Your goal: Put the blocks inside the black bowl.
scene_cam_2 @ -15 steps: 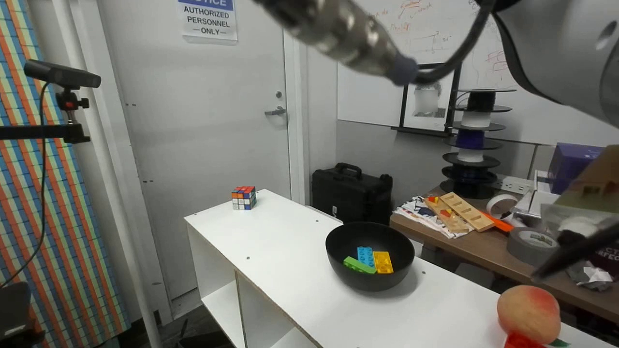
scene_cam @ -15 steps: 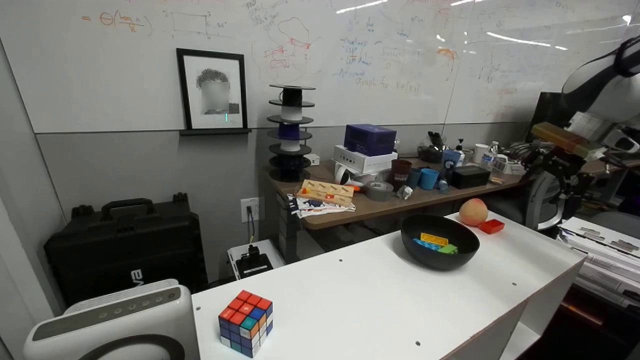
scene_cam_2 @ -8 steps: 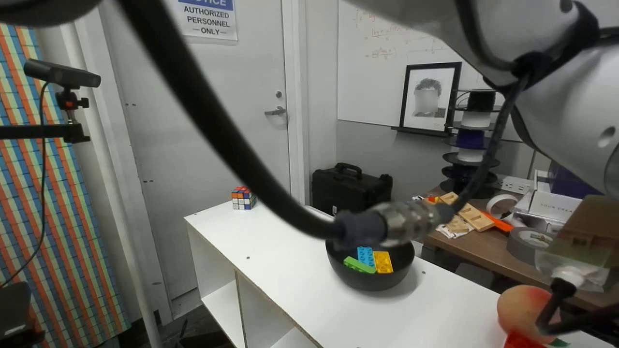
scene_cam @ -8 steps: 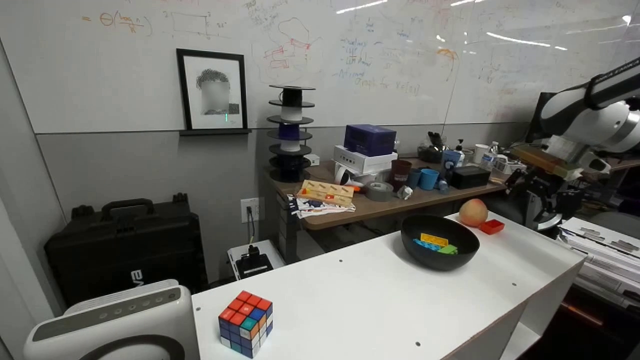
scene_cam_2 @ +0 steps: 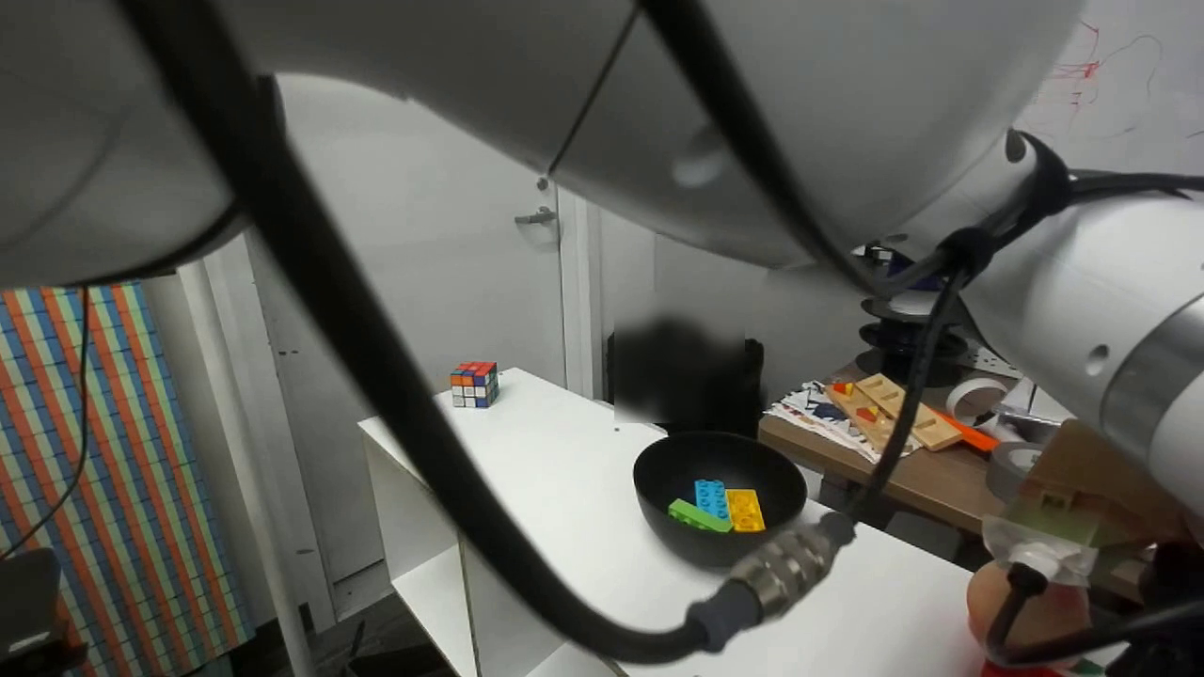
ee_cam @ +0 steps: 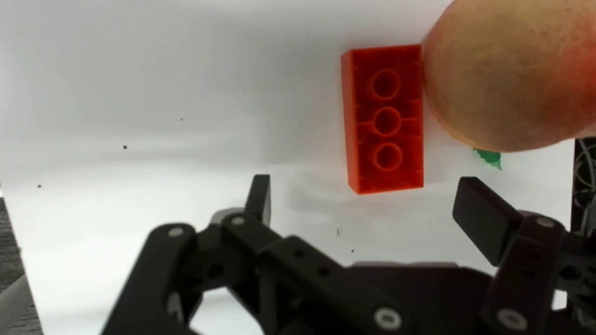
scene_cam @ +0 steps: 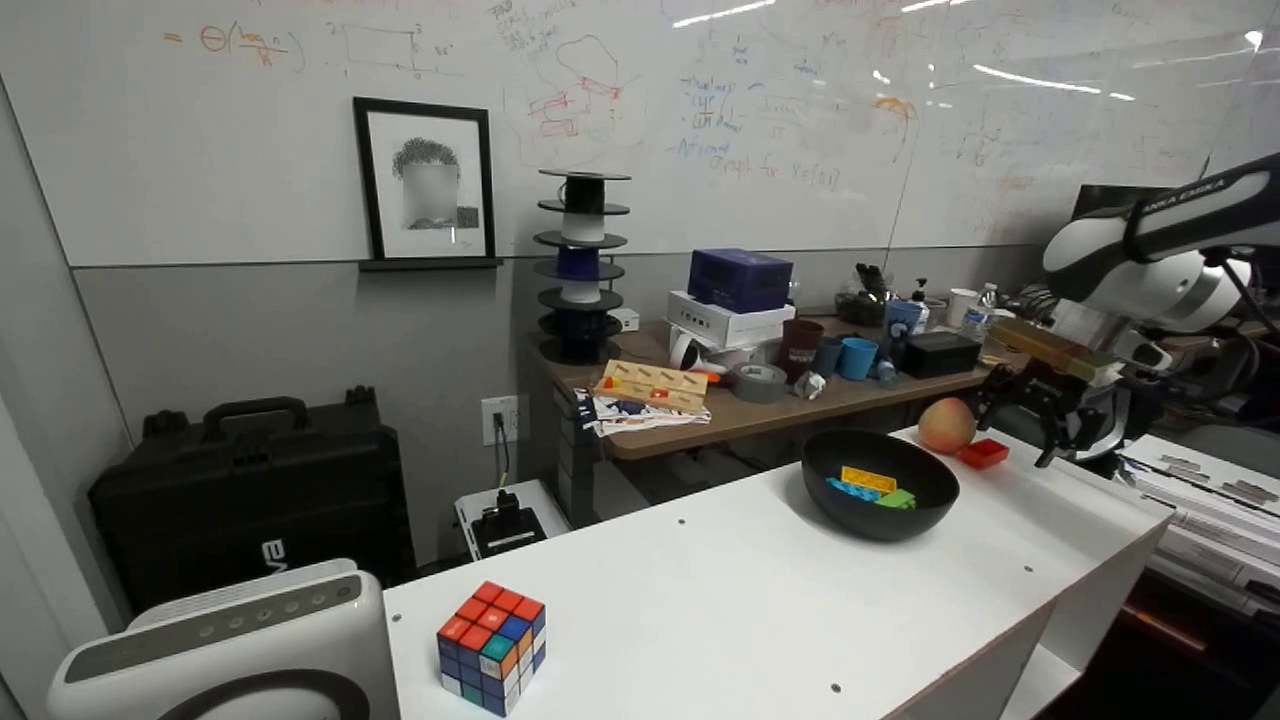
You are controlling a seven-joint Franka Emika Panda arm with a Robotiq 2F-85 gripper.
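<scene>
Your gripper (ee_cam: 364, 195) is spread wide near the red block (ee_cam: 385, 121). Left of it in both exterior views, the black bowl (scene_cam: 872, 521) holds the yellow block (scene_cam_2: 745, 511), blue block (scene_cam_2: 712, 497) and green block (scene_cam_2: 696, 516).

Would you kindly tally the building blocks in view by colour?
Yellow block: 1, in the black bowl
Blue block: 1, in the black bowl
Green block: 1, in the black bowl
Red block: 1, outside the black bowl
Total: 4

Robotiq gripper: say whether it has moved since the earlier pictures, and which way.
Yes: in an exterior view the Robotiq gripper has moved down and leftward in the picture, closer to the red toy brick, which has stayed put.
</scene>
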